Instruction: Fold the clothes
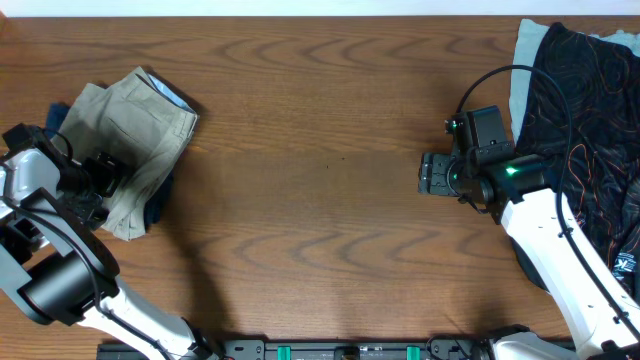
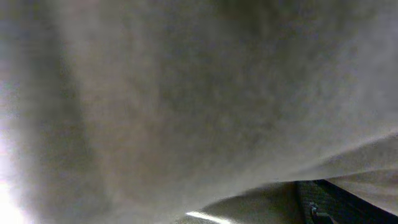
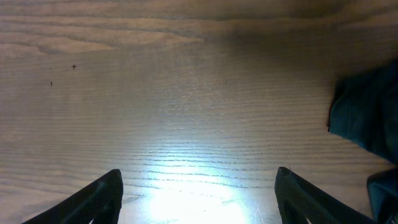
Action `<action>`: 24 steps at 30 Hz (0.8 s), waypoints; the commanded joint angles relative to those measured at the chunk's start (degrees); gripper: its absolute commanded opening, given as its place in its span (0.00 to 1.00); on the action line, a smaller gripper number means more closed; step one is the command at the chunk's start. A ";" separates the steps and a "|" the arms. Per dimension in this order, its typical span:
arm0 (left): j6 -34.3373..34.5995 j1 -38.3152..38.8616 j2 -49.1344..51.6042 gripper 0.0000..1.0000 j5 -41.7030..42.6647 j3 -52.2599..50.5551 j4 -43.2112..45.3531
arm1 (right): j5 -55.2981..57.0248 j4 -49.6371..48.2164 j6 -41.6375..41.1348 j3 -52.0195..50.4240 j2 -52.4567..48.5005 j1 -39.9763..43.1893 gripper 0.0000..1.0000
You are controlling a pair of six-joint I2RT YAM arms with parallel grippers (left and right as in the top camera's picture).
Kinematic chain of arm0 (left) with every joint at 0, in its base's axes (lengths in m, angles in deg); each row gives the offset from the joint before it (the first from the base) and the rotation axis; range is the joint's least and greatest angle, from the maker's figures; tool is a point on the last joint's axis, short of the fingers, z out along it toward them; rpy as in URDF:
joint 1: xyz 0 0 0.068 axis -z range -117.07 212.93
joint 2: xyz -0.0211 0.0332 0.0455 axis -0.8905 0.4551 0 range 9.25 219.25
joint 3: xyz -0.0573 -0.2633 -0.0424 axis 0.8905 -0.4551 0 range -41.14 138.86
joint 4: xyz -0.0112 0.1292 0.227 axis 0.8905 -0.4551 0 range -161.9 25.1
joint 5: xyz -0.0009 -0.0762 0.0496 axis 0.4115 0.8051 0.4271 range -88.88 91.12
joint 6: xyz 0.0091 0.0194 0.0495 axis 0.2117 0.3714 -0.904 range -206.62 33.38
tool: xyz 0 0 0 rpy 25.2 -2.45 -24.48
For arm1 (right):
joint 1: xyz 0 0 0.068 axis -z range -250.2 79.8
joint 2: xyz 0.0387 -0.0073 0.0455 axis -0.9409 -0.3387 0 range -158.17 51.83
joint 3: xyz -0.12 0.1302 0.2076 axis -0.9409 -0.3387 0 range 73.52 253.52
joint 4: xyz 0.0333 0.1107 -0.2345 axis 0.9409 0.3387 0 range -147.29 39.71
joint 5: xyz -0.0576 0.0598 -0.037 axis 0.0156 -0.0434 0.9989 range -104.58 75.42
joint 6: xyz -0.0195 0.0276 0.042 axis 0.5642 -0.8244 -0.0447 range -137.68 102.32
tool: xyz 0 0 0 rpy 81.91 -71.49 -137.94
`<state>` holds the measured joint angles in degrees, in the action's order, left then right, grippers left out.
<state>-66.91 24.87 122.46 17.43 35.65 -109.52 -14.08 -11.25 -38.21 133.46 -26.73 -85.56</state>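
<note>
The khaki-beige shorts (image 1: pixel 140 125) lie folded at the table's far left, pale blue waistband lining showing at the top, on a dark blue garment (image 1: pixel 160 195). My left gripper (image 1: pixel 103 178) is moving at the shorts' left edge. In the left wrist view, blurred beige cloth (image 2: pixel 186 99) fills the frame and hides all but part of one finger. My right gripper (image 1: pixel 428 173) is open and empty over bare wood right of centre; its two fingers (image 3: pixel 199 199) are spread wide well above the table.
A pile of dark patterned garments (image 1: pixel 590 120) with a pale cloth under it lies at the far right edge, beside my right arm. A dark blue cloth edge (image 3: pixel 367 118) shows at the right of the right wrist view. The wooden table (image 1: pixel 320 220) spans the middle.
</note>
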 commanded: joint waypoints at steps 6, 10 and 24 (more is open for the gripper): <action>0.68 0.85 -14.16 0.98 1.18 0.50 0.46 | 0.61 -0.04 0.02 0.11 0.76 0.09 0.78; -3.06 6.97 -22.62 0.98 0.98 0.50 1.57 | 0.59 -0.04 0.00 0.09 0.76 0.09 0.78; -20.00 31.74 -11.93 0.99 0.96 0.39 1.84 | 0.59 1.03 0.00 0.09 0.76 0.09 0.78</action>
<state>-81.97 54.79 106.00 18.37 35.74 -107.44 -14.08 -10.55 -38.21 133.46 -26.73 -85.56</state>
